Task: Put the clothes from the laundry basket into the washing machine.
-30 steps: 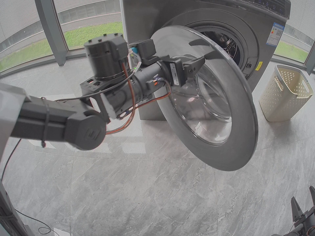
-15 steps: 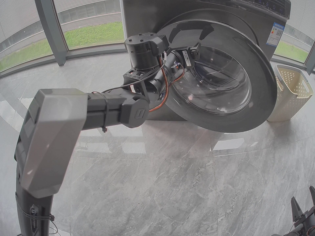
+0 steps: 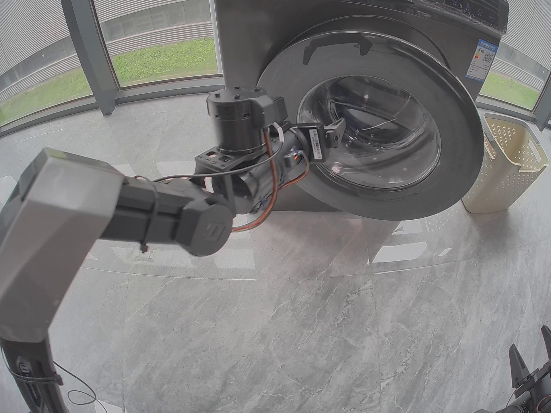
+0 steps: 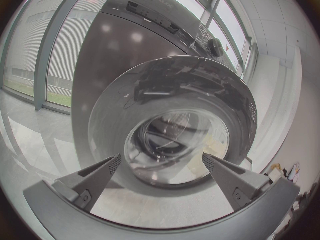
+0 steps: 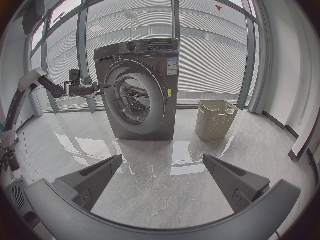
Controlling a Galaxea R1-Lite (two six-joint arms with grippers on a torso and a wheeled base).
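The grey washing machine [image 3: 258,24] stands ahead, its round glass door [image 3: 453,144] swung almost shut, with the edge on the basket side a little off the front. My left gripper [image 3: 340,126] hangs open just in front of the door's hinge side, with nothing between its fingers; the left wrist view has it [image 4: 160,159] facing the door glass [image 4: 173,144]. The cream laundry basket [image 3: 505,162] stands on the floor to the right of the machine, and what I see of its inside is bare. My right gripper [image 3: 531,354] is open, low at the near right.
Glossy grey floor tiles [image 3: 321,328] spread between me and the machine. Window frames [image 3: 86,41] run behind and to the left. From the right wrist view the machine [image 5: 140,94], basket [image 5: 215,119] and left arm [image 5: 76,88] stand well ahead of my right gripper [image 5: 161,160].
The door has swung from wide open to nearly shut, pushed by my left arm. Since then the left gripper has drawn back slightly from the door. The right gripper has not moved.
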